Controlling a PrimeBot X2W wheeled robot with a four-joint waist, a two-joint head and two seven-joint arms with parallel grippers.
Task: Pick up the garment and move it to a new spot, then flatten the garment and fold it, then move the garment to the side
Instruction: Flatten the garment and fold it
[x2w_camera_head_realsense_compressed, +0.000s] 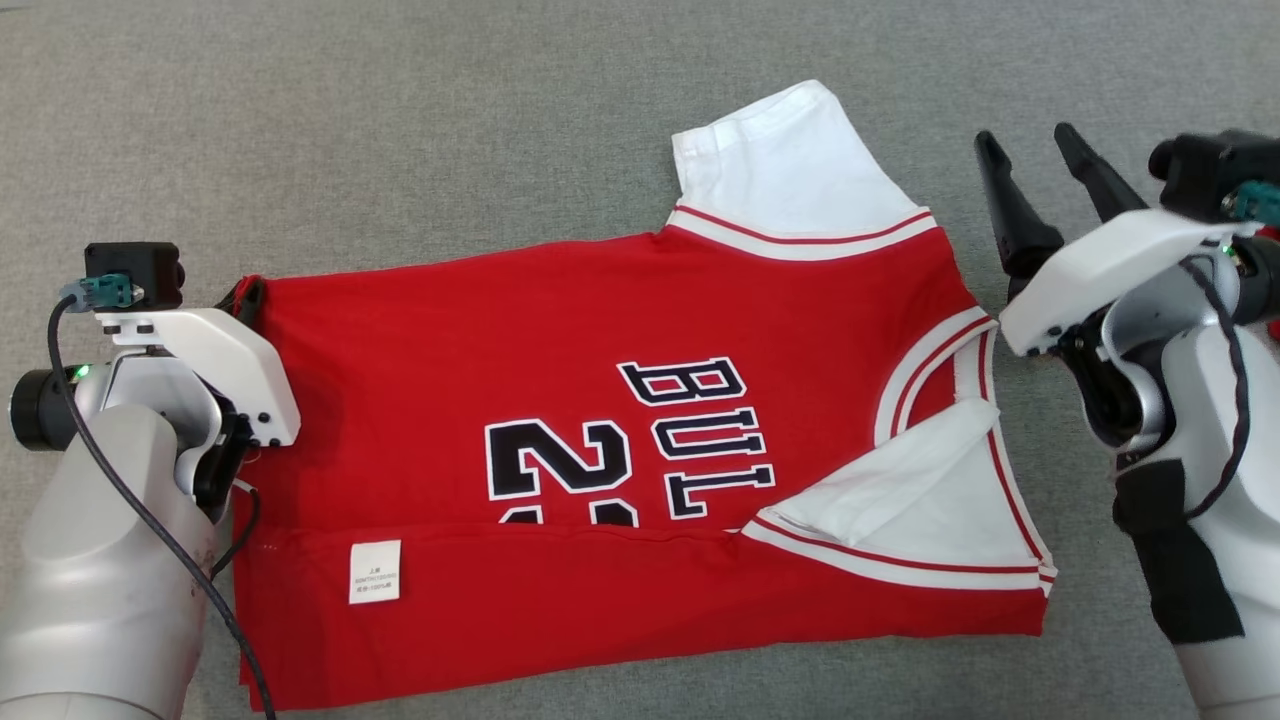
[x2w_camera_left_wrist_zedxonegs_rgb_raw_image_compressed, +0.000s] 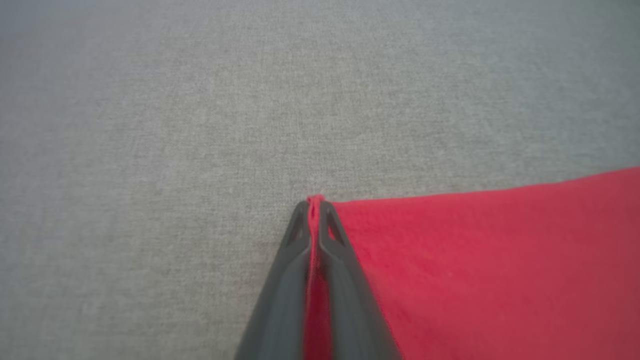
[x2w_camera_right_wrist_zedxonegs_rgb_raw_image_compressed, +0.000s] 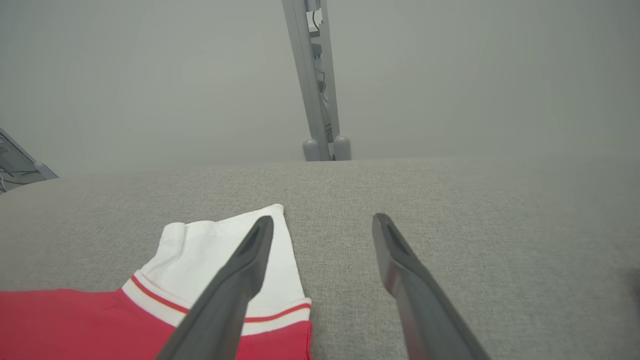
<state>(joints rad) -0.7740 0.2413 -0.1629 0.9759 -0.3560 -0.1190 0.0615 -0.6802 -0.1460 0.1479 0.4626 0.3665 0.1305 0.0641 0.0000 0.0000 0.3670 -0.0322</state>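
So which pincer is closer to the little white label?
Left. The left pincer pinches the red basketball jersey's corner near the small white label; the right pincer is beyond the collar.

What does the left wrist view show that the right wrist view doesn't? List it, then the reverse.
Left wrist: the left end effector shut on the jersey's red corner. Right wrist: the right end effector open, a white sleeve with striped trim, and a grey post beyond the far edge. Both: red jersey cloth lying on the grey surface.
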